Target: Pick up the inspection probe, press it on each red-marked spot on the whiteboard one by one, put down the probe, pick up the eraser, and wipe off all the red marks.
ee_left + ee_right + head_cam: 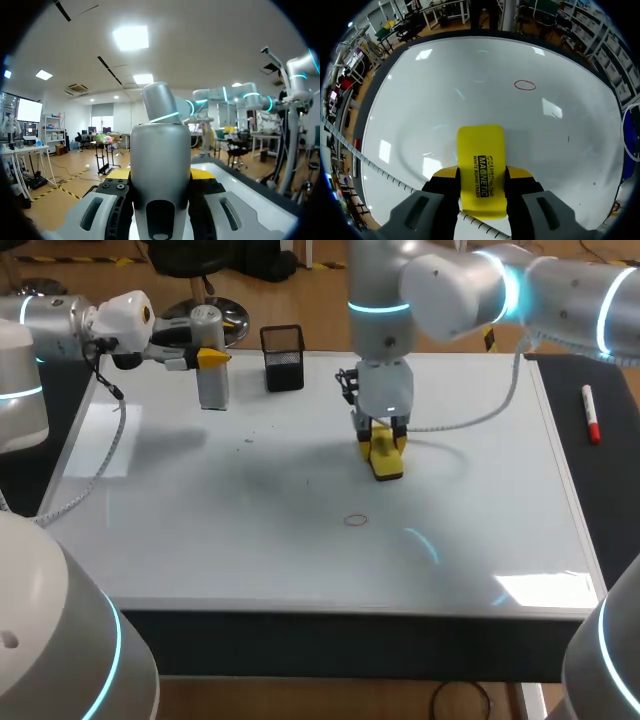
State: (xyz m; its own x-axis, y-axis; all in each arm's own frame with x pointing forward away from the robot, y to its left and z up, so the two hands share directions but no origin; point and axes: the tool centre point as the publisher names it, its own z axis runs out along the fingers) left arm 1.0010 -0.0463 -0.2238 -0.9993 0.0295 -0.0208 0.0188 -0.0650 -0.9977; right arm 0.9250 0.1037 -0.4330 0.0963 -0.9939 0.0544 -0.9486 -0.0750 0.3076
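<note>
On the whiteboard (200,530) one small red ring mark (356,520) lies near the middle; it also shows ahead of the right gripper as the same red ring (525,85). My right gripper (385,440) points down at the board's centre, shut on the yellow eraser (386,460). In the right wrist view the eraser (481,160) sticks out between the fingers of that gripper (481,180), close to the board (445,90); I cannot tell whether it touches. At the far left, my left gripper (212,357) is shut on the upright grey probe (212,375), seen close in its jaws (160,155).
A black mesh pen cup (283,357) stands at the board's far edge, right of the probe. A red marker (591,415) lies on the dark table beside the board's right edge. A few faint dark specks (248,440) dot the board's left half.
</note>
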